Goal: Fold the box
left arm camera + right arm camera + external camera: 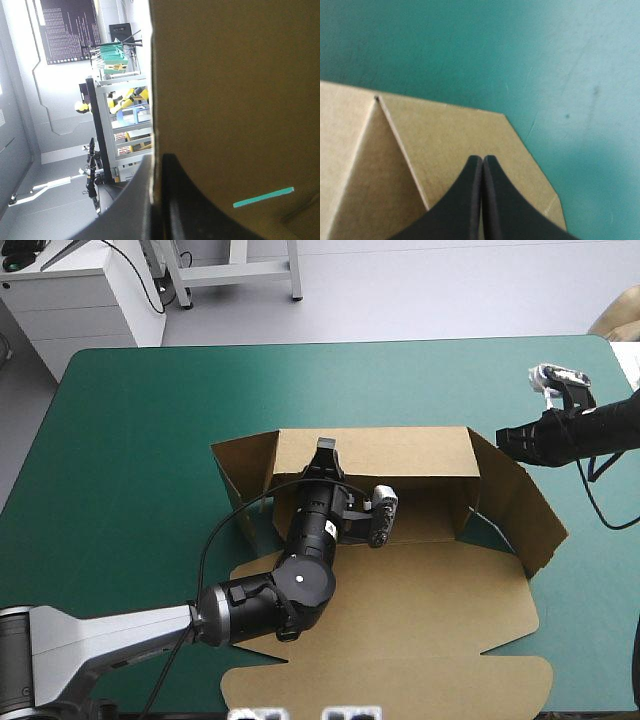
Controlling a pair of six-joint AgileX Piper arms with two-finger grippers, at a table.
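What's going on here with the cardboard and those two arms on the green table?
Two robot arms are folding a brown box from a cut sheet on the teal-green table. The far wall stands upright, and the lid lies flat toward the near edge. The left gripper reaches inside, its jaws shut on the near edge of the panel folded over from that wall's top. The right gripper, jaws shut, sits at the far corner of the raised right side flap; whether it touches it is unclear.
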